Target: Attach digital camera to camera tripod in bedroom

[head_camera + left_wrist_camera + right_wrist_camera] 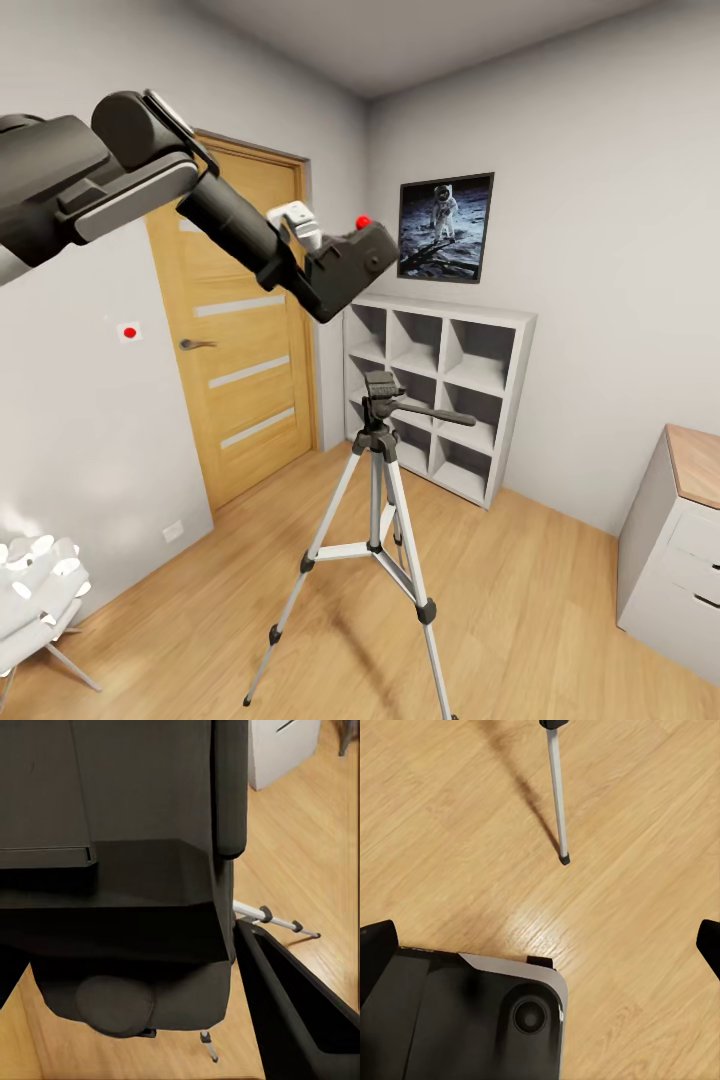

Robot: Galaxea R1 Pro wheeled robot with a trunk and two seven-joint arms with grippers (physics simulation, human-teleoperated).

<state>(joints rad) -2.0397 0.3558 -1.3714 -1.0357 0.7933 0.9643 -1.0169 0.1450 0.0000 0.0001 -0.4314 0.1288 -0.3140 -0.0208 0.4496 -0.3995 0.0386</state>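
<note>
My left gripper (318,268) is shut on the digital camera (352,262), a small black box with a red button (363,221) on top. I hold it high in the bedroom, above and slightly left of the camera tripod (378,480). The tripod stands on the wood floor with its silver legs spread; its black head (380,392) is bare and the pan handle (440,413) points right. In the left wrist view the camera's dark body (112,870) sits close up, with tripod legs (274,919) below it. My right gripper (544,945) is open over the floor, near a tripod leg (556,791).
An oak door (240,360) with frosted strips is at the left and white cube shelves (440,390) stand in the corner under an astronaut picture (445,228). A white dresser (675,550) is at the right. A white chair (35,590) sits at the lower left.
</note>
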